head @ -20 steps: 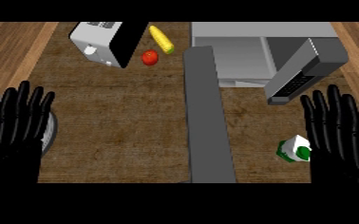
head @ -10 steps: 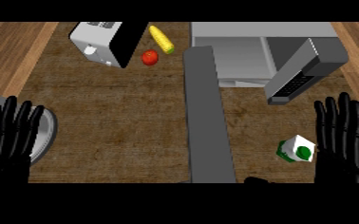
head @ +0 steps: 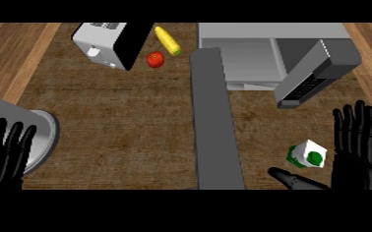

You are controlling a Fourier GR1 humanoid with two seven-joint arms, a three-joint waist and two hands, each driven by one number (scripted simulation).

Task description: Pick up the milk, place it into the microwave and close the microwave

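The milk (head: 308, 155) is a small white carton with green marks, standing on the counter at the lower right. My right hand (head: 353, 145) is just right of it with fingers straight up and the thumb (head: 298, 180) reaching out below the carton; it does not touch it. The microwave (head: 258, 54) sits at the top right with its door (head: 317, 73) swung open toward me. My left hand (head: 15, 155) shows at the lower left edge, fingers straight up, resting.
The open microwave door, a long grey bar (head: 215, 123), runs down the middle of the counter. A toaster (head: 109, 44) stands at the top left, with a tomato (head: 155, 59) and a yellow corn cob (head: 167, 41) beside it. A grey round pan (head: 45, 135) lies by the left hand.
Both hands have slid down toward the lower edge. The right thumb has come into view below the milk. The milk has stayed where it was.
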